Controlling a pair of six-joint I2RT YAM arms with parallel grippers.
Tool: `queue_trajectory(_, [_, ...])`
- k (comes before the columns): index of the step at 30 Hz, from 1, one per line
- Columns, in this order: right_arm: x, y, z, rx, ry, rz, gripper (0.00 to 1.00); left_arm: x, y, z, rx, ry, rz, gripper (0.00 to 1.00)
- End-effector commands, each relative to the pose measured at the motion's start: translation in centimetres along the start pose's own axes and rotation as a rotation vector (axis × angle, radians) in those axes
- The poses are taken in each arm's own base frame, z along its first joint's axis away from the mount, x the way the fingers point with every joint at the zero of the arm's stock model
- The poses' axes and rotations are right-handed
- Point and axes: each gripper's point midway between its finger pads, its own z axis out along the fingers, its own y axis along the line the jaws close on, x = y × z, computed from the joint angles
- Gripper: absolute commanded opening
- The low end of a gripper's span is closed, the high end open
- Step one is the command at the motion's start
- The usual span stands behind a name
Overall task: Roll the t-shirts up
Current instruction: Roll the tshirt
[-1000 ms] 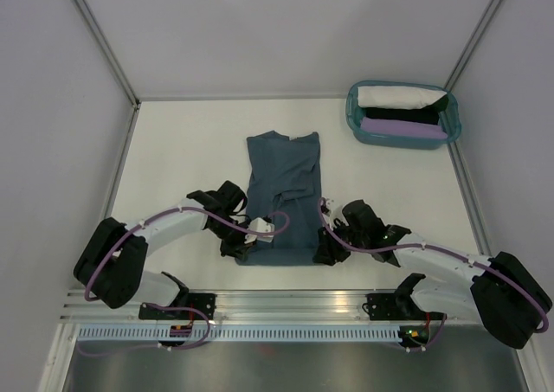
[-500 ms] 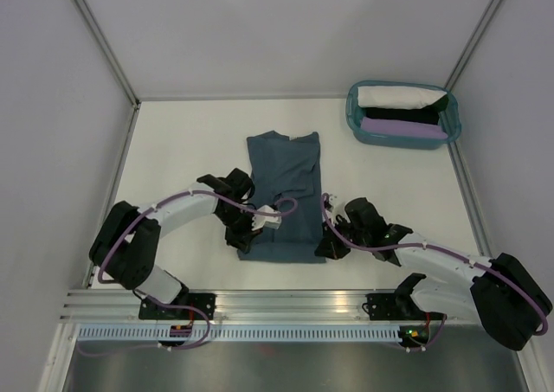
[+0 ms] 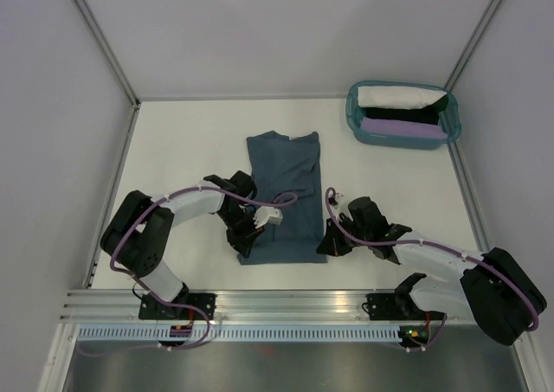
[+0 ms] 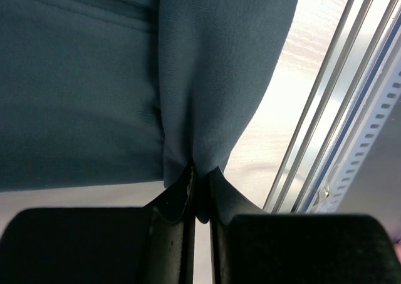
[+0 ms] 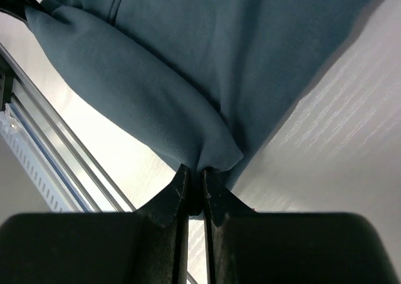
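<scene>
A slate-blue t-shirt (image 3: 284,197) lies folded into a long strip in the middle of the table, collar end far, hem near the arms. My left gripper (image 3: 246,246) is shut on the hem's near left corner (image 4: 199,152), and the cloth bulges up from between the jaws. At the near right corner (image 5: 210,147) my right gripper (image 3: 325,247) is shut on the hem in the same way. White, black and lilac fabric bundles (image 3: 400,113) lie in the teal basket (image 3: 355,125).
The basket stands at the far right corner against the right wall. Aluminium rails (image 3: 286,304) run along the table's near edge, just in front of the hem. Grey walls close the table on the left, far and right sides.
The right gripper closed on the hem's right corner. The left arm shifted right and forward, its elbow swinging inward. The hem has moved slightly away from the rails.
</scene>
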Motion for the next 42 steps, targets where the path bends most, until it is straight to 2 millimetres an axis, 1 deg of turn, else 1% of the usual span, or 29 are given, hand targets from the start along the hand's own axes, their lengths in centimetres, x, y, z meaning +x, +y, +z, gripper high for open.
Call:
queue_trajectory(1, [-0.5, -0.7, 0.1, 0.029, -0.01, 0.071, 0.0, 0.5, 0.4, 0.2, -0.024, -0.025, -0.056, 0.11])
queue_trajectory(2, [-0.6, -1.1, 0.1, 0.04, -0.014, 0.081, 0.0, 0.5, 0.8, 0.1, -0.029, -0.032, -0.067, 0.11])
queue_trajectory(4, [-0.5, -1.5, 0.3, 0.052, -0.005, 0.093, 0.01, 0.4, 1.4, 0.1, -0.034, -0.038, -0.086, 0.15])
queue_trajectory(5, [-0.6, -1.5, 0.3, 0.056, -0.004, 0.095, 0.02, 0.1, 1.9, 0.0, -0.05, -0.053, -0.089, 0.18])
queue_trajectory(6, [-0.5, -1.7, 0.5, 0.059, 0.005, 0.102, 0.03, -0.1, 2.2, -0.1, -0.064, -0.066, -0.091, 0.25])
queue_trajectory(9, [-0.7, -1.7, 0.6, 0.062, 0.008, 0.102, 0.05, -0.6, 2.6, -0.2, -0.086, -0.09, -0.074, 0.34])
queue_trajectory(12, [-0.5, -2.0, 0.5, 0.084, 0.037, 0.107, 0.08, -0.9, 2.8, -0.4, -0.095, -0.098, -0.081, 0.38])
queue_trajectory(13, [-0.6, -2.0, 0.5, 0.09, 0.037, 0.107, 0.09, -1.0, 2.8, -0.6, -0.102, -0.101, -0.081, 0.38])
queue_trajectory(14, [-0.9, -2.0, 0.4, 0.096, 0.035, 0.106, 0.14, -1.1, 2.9, -0.7, -0.113, -0.104, -0.089, 0.38])
queue_trajectory(15, [-0.9, -2.1, 0.3, 0.103, 0.034, 0.11, 0.16, -1.4, 3.1, -0.9, -0.127, -0.113, -0.088, 0.39])
queue_trajectory(17, [-1.2, -2.2, 0.2, 0.116, 0.022, 0.119, 0.19, -1.5, 3.4, -1.3, -0.156, -0.129, -0.099, 0.4])
queue_trajectory(21, [-1.6, -2.1, 0.4, 0.108, 0.009, 0.134, 0.2, -1.7, 3.5, -1.6, -0.172, -0.158, -0.106, 0.4])
queue_trajectory(23, [-1.5, -2.2, 0.5, 0.114, 0.016, 0.142, 0.21, -1.8, 3.6, -1.6, -0.181, -0.174, -0.111, 0.4])
queue_trajectory(24, [-1.2, -2.3, 0.6, 0.118, 0.033, 0.147, 0.22, -1.9, 3.5, -1.6, -0.181, -0.177, -0.112, 0.4])
queue_trajectory(27, [-1.3, -2.4, 0.6, 0.124, 0.037, 0.143, 0.32, -2.3, 3.5, -2.0, -0.19, -0.196, -0.112, 0.4])
queue_trajectory(28, [-1.3, -2.4, 0.5, 0.126, 0.032, 0.141, 0.37, -2.5, 3.5, -2.2, -0.19, -0.208, -0.108, 0.4])
queue_trajectory(30, [-2.0, -2.4, 0.4, 0.129, 0.007, 0.13, 0.39, -2.7, 3.6, -2.4, -0.199, -0.219, -0.108, 0.39])
queue_trajectory(32, [-2.5, -2.2, 0.4, 0.12, -0.017, 0.121, 0.38, -2.8, 3.6, -2.5, -0.203, -0.227, -0.108, 0.38])
queue_trajectory(33, [-2.5, -2.1, 0.4, 0.116, -0.021, 0.121, 0.36, -2.7, 3.6, -2.4, -0.201, -0.225, -0.112, 0.37])
queue_trajectory(34, [-2.4, -2.2, 0.5, 0.114, -0.021, 0.128, 0.26, -2.4, 3.6, -2.1, -0.201, -0.219, -0.125, 0.35])
queue_trajectory(36, [-2.0, -2.3, 0.7, 0.113, -0.013, 0.13, 0.14, -2.2, 3.8, -1.9, -0.2, -0.212, -0.13, 0.23])
queue_trajectory(37, [-1.9, -2.3, 0.8, 0.105, -0.006, 0.133, 0.04, -2.1, 3.8, -1.8, -0.2, -0.21, -0.131, 0.1])
queue_trajectory(38, [-1.8, -2.2, 0.8, 0.098, -0.004, 0.138, 0.0, -2.1, 3.9, -1.9, -0.205, -0.208, -0.131, 0.05])
queue_trajectory(39, [-1.5, -1.8, 0.8, 0.079, 0.008, 0.146, 0.0, -2.0, 3.9, -1.9, -0.211, -0.206, -0.133, 0.03])
queue_trajectory(42, [-0.6, -1.1, 0.6, 0.049, 0.022, 0.21, 0.0, -0.9, 4.2, -2.0, -0.25, -0.171, -0.131, 0.02])
